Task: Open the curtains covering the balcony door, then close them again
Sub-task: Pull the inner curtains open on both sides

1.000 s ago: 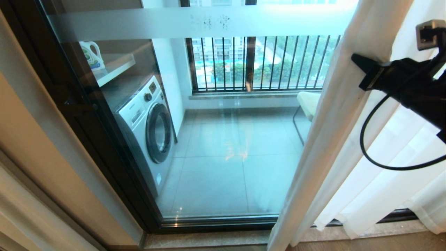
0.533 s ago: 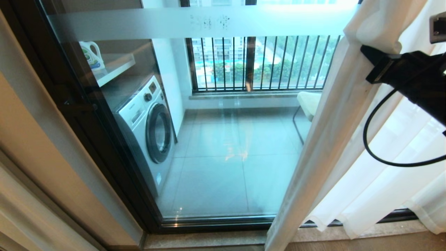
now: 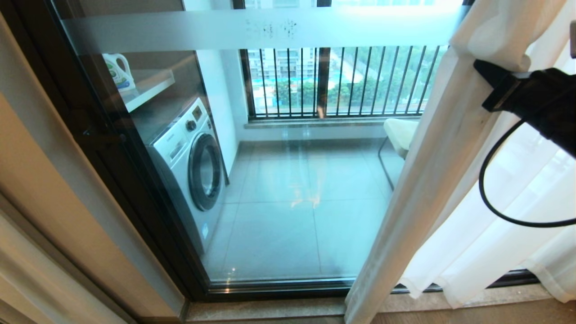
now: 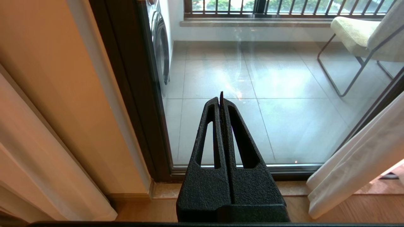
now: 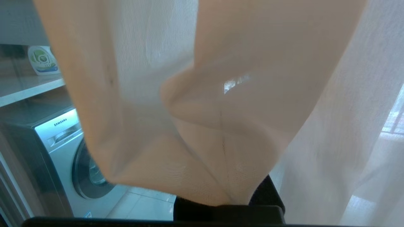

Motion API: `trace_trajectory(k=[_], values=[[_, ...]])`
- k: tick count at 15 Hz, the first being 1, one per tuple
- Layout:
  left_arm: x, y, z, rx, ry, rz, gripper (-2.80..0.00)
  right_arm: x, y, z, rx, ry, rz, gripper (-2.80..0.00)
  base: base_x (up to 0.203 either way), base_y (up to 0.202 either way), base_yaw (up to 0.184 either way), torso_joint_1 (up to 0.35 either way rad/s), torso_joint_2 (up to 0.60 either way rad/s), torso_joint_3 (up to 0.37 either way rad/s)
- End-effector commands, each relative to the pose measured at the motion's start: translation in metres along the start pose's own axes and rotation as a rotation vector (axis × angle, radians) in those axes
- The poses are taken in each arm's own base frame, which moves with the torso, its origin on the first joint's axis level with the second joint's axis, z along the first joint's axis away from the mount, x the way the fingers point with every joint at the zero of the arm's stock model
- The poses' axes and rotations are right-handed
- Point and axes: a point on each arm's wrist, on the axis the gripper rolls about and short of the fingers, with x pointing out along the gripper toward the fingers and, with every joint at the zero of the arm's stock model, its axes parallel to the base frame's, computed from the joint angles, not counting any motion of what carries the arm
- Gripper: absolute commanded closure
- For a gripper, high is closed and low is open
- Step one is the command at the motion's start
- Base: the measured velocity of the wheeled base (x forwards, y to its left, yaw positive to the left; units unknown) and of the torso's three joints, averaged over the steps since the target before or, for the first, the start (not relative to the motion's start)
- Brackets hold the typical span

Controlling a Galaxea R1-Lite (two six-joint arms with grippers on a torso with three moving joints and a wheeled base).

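The sheer white curtains (image 3: 450,189) hang bunched at the right side of the balcony door (image 3: 288,202), whose glass with its frosted band (image 3: 225,29) stands uncovered from the dark frame (image 3: 135,189) to the curtain edge. My right gripper (image 3: 479,65) is shut and its tip presses into the curtain's upper folds from the right. In the right wrist view the fabric (image 5: 221,132) drapes over the fingers and hides them. My left gripper (image 4: 221,98) is shut on nothing and parked low, pointing at the door's bottom rail.
Behind the glass stand a washing machine (image 3: 189,166), a detergent jug (image 3: 118,71) on a shelf, a chair (image 3: 398,132) and the black railing (image 3: 342,81). A beige drape (image 4: 38,164) hangs left of the frame. A stone sill (image 3: 270,308) runs along the door's foot.
My right gripper has moved to the right and slightly up, carrying the curtain's upper edge further right and baring a little more glass. The left arm has stayed still.
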Motion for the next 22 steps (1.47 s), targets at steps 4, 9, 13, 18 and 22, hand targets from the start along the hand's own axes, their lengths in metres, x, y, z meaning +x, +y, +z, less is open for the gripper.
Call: trace_trajectory(k=[4,9,13,18,22], values=[[0.0000,0.0000,-0.0001,-0.003,0.000,0.000,0.00,-0.0045,0.0019,0.0116,-0.006,-0.037,0.006,0.00,0.000,0.000,0.000,0.000,0.00,0.000],[0.0000,0.0000,-0.0001,-0.003,0.000,0.000,0.00,-0.0046,0.0020,0.0136,-0.008,-0.062,0.007,0.00,0.000,0.000,0.000,0.000,0.00,0.000],[0.0000,0.0000,-0.0001,-0.003,0.000,0.000,0.00,-0.0047,0.0021,0.0145,-0.008,-0.065,0.007,0.00,0.000,0.000,0.000,0.000,0.00,0.000],[0.0000,0.0000,-0.0001,-0.003,0.000,0.000,0.00,-0.0053,0.0022,0.0143,-0.007,-0.064,0.007,0.00,0.000,0.000,0.000,0.000,0.00,0.000],[0.0000,0.0000,-0.0001,-0.003,0.000,0.000,0.00,-0.0054,0.0022,0.0139,-0.005,-0.062,0.007,0.00,0.000,-0.023,-0.001,0.000,0.00,0.000]])
